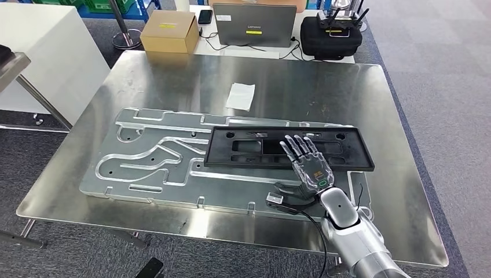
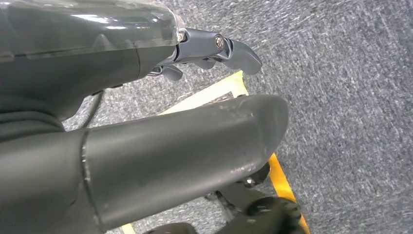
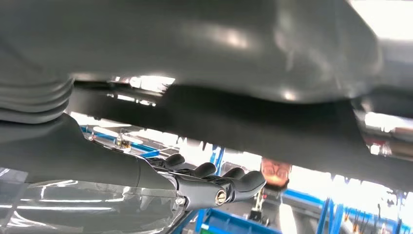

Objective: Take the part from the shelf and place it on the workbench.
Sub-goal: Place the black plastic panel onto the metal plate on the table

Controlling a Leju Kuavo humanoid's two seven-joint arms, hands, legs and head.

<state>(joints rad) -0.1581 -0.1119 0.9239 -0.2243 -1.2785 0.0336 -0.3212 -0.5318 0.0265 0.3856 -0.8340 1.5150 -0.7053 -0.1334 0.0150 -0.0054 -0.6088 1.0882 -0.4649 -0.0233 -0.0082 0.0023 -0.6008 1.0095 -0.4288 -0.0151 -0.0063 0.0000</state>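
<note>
Grey carpet floor (image 1: 440, 69), white cabinet (image 1: 52, 58)

black part (image 1: 289, 149), silver workbench (image 1: 173, 81), white paper (image 1: 240, 96), tan box (image 1: 169, 32), grey carpet (image 1: 440, 69)

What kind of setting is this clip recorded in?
Probably a factory-style robotics test floor or lab: a steel workbench carries a machined metal plate and a black plastic part under the right robot hand, with a laptop and cardboard box on a table behind.
</note>
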